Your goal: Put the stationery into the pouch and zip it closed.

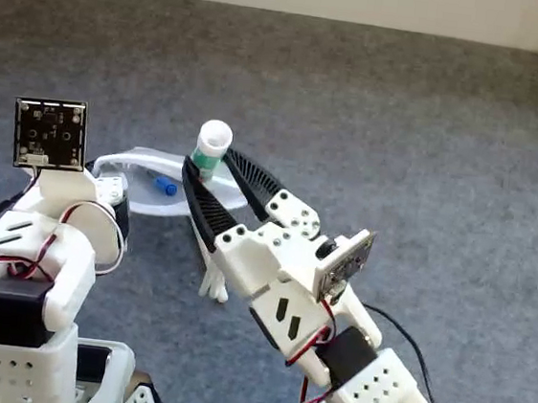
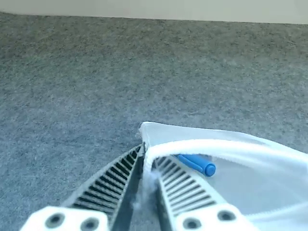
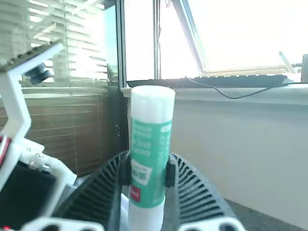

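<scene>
A clear plastic pouch (image 1: 138, 164) with a white zip edge is held up over the grey carpet left of centre. A blue pen (image 1: 164, 187) lies inside it, also seen as the blue pen (image 2: 197, 164) in the left wrist view. My left gripper (image 2: 143, 154) is shut on the pouch's (image 2: 231, 144) rim at its corner. My right gripper (image 1: 207, 163) is shut on a white and green glue stick (image 1: 211, 150), held upright over the pouch's right end. In the right wrist view the glue stick (image 3: 148, 168) stands between the black fingers (image 3: 187, 190).
Grey carpet (image 1: 402, 129) covers the whole surface, with free room behind and to the right. A small white item (image 1: 212, 282) lies on the carpet just below the pouch in the high view. The left arm's body (image 1: 44, 236) stands near the front left.
</scene>
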### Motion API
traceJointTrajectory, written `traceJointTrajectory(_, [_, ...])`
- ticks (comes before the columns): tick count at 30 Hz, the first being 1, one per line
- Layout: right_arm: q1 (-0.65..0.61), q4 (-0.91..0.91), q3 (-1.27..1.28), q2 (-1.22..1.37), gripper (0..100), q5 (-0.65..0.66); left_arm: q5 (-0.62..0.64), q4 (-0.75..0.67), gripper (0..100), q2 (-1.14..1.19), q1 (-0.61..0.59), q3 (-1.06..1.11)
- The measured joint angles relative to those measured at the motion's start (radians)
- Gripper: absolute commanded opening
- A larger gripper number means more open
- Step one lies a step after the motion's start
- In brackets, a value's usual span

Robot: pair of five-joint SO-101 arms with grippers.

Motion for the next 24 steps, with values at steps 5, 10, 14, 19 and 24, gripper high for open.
traceJointTrajectory(5, [0.002,-0.147,0.0,0.163,0.5,0.0,-0.003,0.0,1,0.0,0.0,0.0])
traceJointTrajectory(10, [0.005,-0.215,0.0,0.247,0.5,0.0,-0.003,0.0,1,0.0,-0.002,0.0])
traceJointTrajectory(14, [0.005,-0.221,0.012,0.212,0.5,0.0,-0.003,0.0,1,0.0,0.0,0.002])
traceJointTrajectory(19, [-0.005,-0.221,0.109,0.04,0.5,0.0,-0.003,0.0,1,0.0,0.0,0.014])
traceJointTrajectory(24, [-0.054,-0.198,0.147,-0.075,0.5,0.0,-0.003,0.0,1,0.0,0.0,0.014])
